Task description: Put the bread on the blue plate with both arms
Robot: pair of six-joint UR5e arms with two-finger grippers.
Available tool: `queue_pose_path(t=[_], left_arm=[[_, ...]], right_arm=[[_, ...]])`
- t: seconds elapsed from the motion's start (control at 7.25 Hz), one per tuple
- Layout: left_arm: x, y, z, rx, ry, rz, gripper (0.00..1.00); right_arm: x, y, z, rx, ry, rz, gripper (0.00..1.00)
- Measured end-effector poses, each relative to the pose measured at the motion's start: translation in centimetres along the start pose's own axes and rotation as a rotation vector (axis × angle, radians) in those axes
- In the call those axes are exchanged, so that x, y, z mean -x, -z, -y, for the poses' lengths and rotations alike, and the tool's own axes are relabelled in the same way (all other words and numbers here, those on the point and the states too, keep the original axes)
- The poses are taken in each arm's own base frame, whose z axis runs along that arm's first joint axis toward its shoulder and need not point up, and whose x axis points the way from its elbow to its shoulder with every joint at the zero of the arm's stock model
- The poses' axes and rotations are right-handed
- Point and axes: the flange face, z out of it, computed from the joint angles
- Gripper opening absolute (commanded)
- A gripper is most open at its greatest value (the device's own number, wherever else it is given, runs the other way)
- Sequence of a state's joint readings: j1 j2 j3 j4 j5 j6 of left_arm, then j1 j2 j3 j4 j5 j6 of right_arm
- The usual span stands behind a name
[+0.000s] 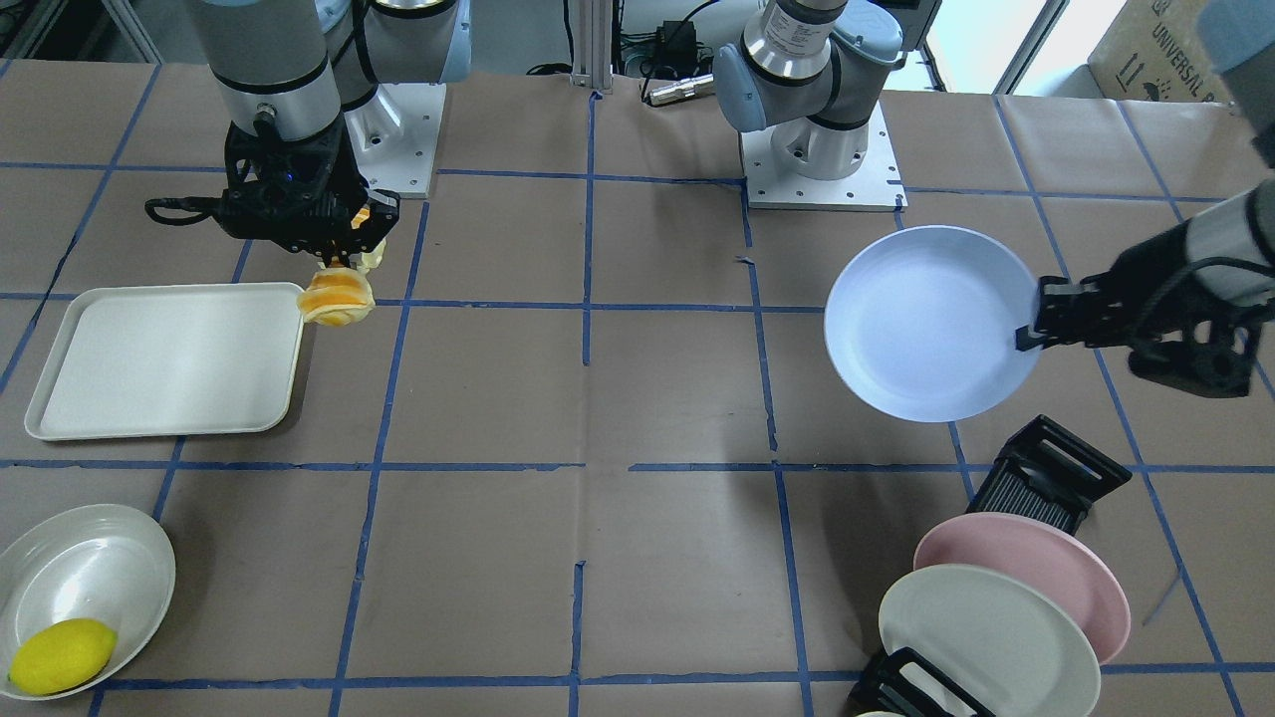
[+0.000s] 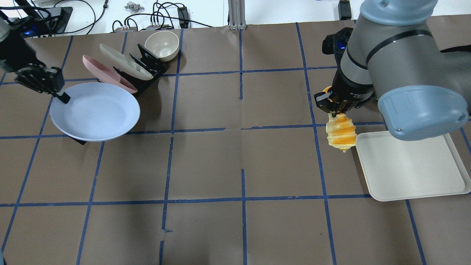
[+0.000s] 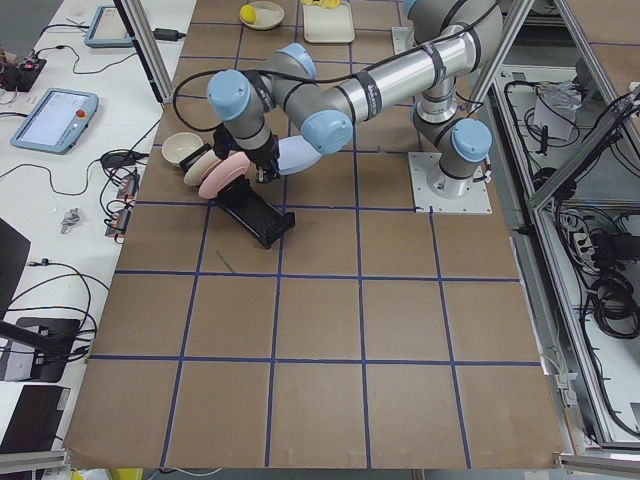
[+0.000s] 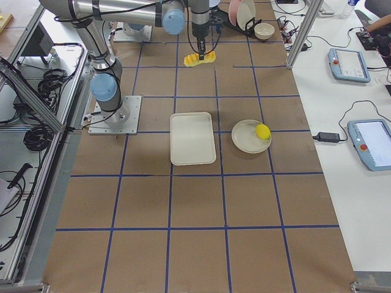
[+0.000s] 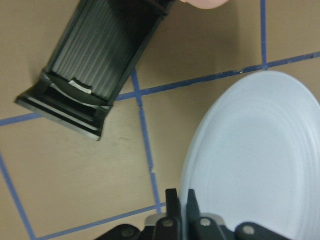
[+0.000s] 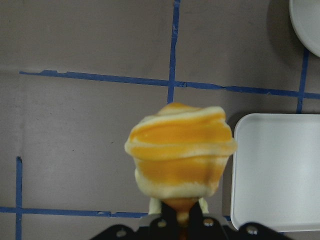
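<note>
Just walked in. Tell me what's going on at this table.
The left gripper pinches the rim of the blue plate in its fingers, holding it off the table near the plate rack. The right gripper holds the bread by one end, dangling beside a corner of the white tray. Bread and plate are far apart; nothing is on the plate yet.

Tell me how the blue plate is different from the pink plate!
The blue plate is pale blue, while the pink plate is pink. The left gripper pinches the blue plate by its rim and holds it nearly flat above the table, while the pink plate stands tilted on its edge in the black rack. The blue plate is on its own, but the pink plate has a cream-white plate right beside it. Both are round and shallow.
</note>
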State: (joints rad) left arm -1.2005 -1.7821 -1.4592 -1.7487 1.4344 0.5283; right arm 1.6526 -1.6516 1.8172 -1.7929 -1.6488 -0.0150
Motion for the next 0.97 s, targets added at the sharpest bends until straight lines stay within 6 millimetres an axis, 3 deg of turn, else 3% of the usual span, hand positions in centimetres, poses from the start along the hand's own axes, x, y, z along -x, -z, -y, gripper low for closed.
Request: queue_pose_path(t=[0.28, 0.41, 0.83, 0.97], left_arm=[[-8.8, -5.7, 3.6, -0.024, -0.016, -0.052, 0.03], [-11.9, -9.3, 5.5, -0.051, -0.026, -0.078, 0.03], [-18.2, -19.0, 10.3, -0.145, -0.032, -0.137, 0.08], [-20.4, -21.3, 11.1, -0.168, -0.036, -0.135, 0.39]], right_arm=[[1.2, -0.1, -0.3, 0.0, 0.013, 0.006, 0.04], [1.4, -0.3, -0.3, 0.001, 0.016, 0.008, 0.04], [1.7, -0.5, -0.4, 0.002, 0.02, 0.011, 0.04], [2.3, -0.6, -0.4, -0.003, 0.027, 0.013, 0.04]])
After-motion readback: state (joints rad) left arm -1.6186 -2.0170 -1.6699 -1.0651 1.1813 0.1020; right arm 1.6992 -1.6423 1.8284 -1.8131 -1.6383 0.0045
